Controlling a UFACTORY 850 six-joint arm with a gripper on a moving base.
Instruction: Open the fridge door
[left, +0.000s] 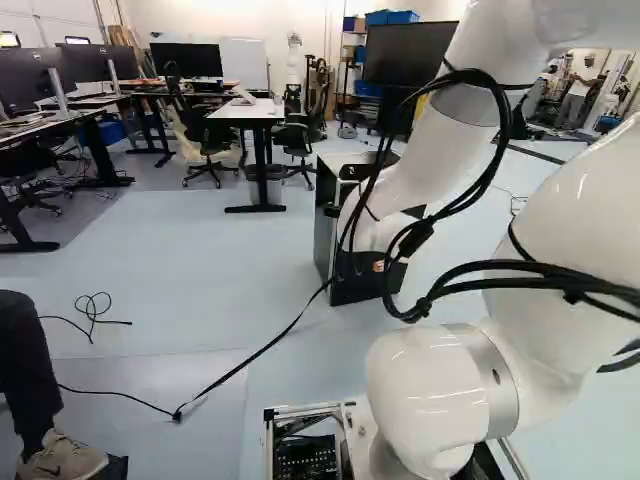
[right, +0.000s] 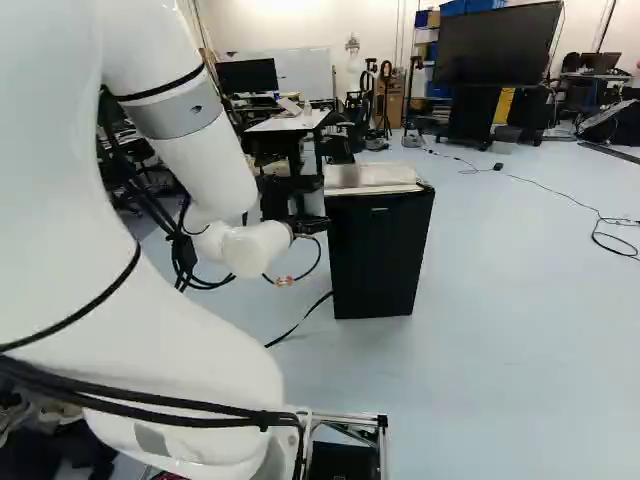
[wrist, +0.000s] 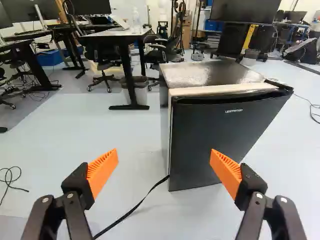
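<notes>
Facing a black fridge (wrist: 200, 76) on the floor (wrist: 120, 132) ahead, the gripper (wrist: 164, 154) stands spread wide and empty; driven straight in, it could jab the door (wrist: 215, 135) face-on, miss its edge and shove the fridge back.

The black end effector (right: 318, 205) has ribbed orange pads (wrist: 102, 171). The fridge door (wrist: 212, 137) ahead is black, the floor (wrist: 170, 220) below pale blue.
</notes>
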